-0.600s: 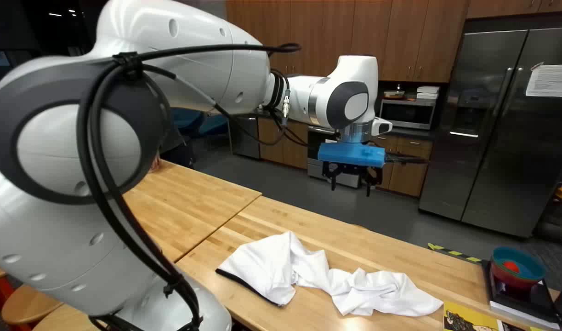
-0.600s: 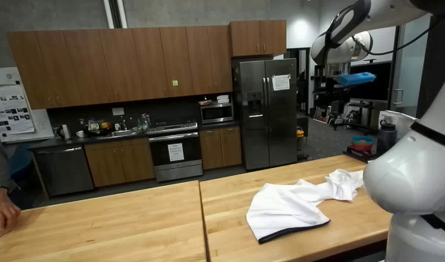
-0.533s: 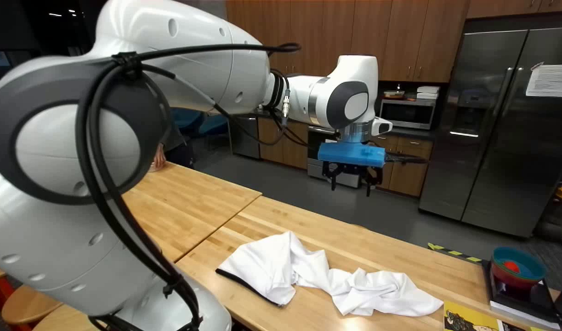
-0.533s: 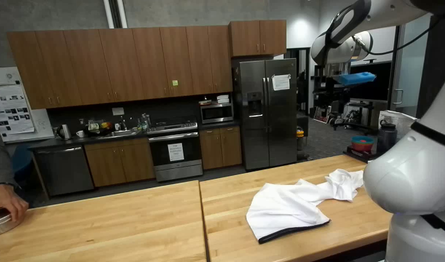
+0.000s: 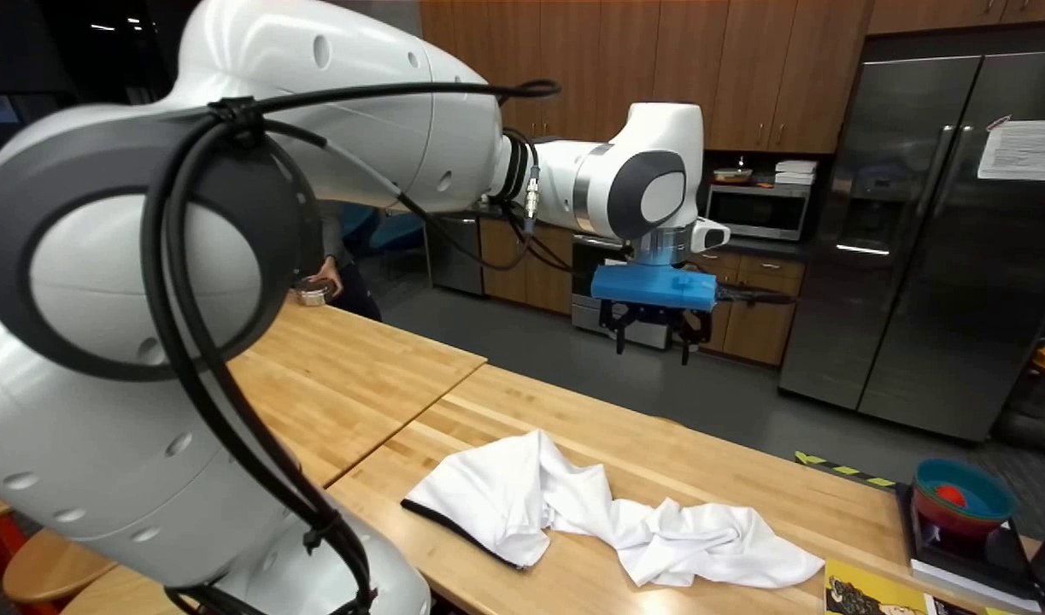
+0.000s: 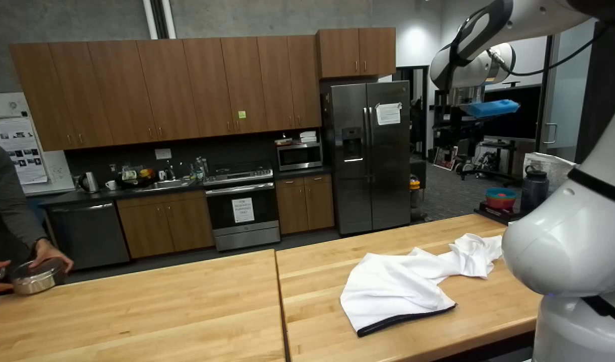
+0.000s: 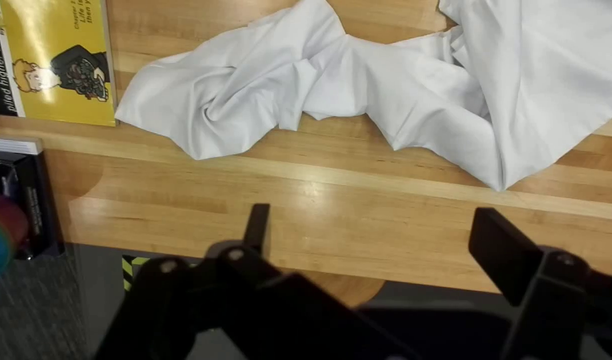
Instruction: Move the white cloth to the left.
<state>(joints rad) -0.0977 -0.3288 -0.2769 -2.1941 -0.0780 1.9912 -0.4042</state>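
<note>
1. The cloth [image 6: 413,281] lies rumpled on the desk [image 6: 312,291] in front of the base [image 6: 579,332]; the shift left looks not yet begun.
2. The tool [image 5: 652,352] hangs in the air, farther out from the base than the cloth. Its jaws stand wide apart, with nothing between them.
3. The coming move turns on this: from the tool, the cloth lies lower and back toward the base. A straight drop would probably miss it, so the approach should come inward as well as down.
4. The cloth's long axis runs crosswise before the base, not outward from it. The narrow, twisted end points to the base's right, just beside the book [image 7: 55,60]; whether they touch, I cannot tell. The broad end is toward the base's left, short of the seam [image 6: 281,301].
5. The jaws are spaced roughly along that axis, so as they stand they would likely pinch up a crosswise fold.
6. Left, read as the base's left, follows the same axis toward the seam. With one arm [image 5: 377,128], there is no choice of reach.
7. The cloth looks thin: it may slip out, or its narrow end may trail.
</note>
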